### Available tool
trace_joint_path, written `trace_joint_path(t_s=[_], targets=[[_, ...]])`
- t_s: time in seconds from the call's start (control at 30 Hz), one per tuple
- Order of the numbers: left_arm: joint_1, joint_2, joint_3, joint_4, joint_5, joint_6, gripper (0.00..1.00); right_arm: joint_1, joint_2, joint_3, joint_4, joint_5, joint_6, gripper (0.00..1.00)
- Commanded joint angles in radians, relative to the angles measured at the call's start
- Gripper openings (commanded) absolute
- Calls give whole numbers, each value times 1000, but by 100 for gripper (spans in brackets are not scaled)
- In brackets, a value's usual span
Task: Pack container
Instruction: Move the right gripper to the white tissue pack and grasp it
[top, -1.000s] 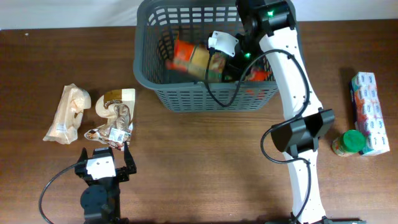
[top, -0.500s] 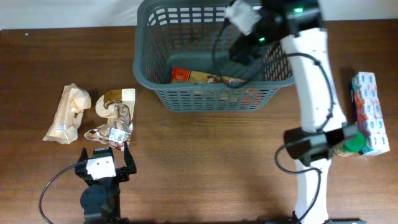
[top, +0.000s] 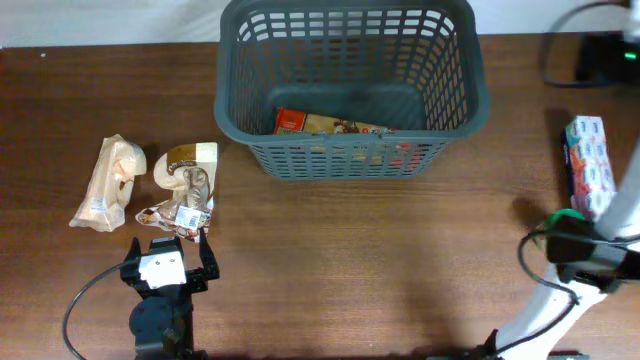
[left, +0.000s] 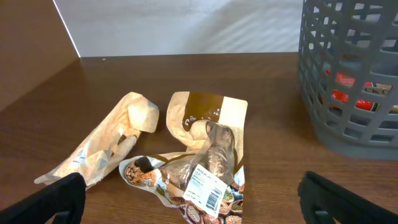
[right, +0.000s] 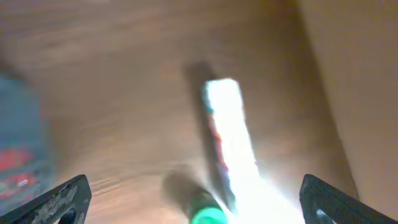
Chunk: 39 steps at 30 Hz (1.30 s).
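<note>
Nearest you, by the front edge toward the left corner, your left gripper (top: 168, 255) sits low over the table with its jaws spread wide and nothing between them. Just beyond its fingertips lies a clear packet of grains (left: 199, 177) with a barcode label, its twisted top brown and cream. A crumpled beige bag (left: 106, 146) lies just beside it, closer to the left edge. Over by the right edge, a green-lidded jar (top: 566, 217) is partly hidden behind your right arm, and a long blue, white and red carton (top: 590, 165) lies just past it along that edge. The container (top: 228, 110), a dark grey lattice-sided basket, stands upright at the middle of the far edge, with a red and orange packet (top: 330, 125) lying on its base against the near wall. Your right gripper (right: 196, 200) is up toward the far right corner. Its wrist view is badly blurred, but the two fingers show far apart with nothing held.
</note>
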Motion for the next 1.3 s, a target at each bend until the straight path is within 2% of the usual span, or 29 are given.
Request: trace_joint_path(t_s=[0.0,0.17,0.37,0.57,0.8,1.27], targets=[[-3,-6,-5,1,10,-10,99,-105,1,-21,-5,21,48,99],[-3,-6,-5,0,10,-10,99,-235,2,-108,26,16,45,99],[-3,-6,-5,1,10,-10,99,-315,2,-340,118,-86,-49,99],[-3,-6,-5,0,10,-10,99,-306,2,-613,256,-191,-188,99],[-3,-6,-5,1,10,-10,99,-292,2,-855,436,-192,-242,99],[-3,-6,-5,1,10,-10,99,-294,2,-1051,664,-177,-270,99]])
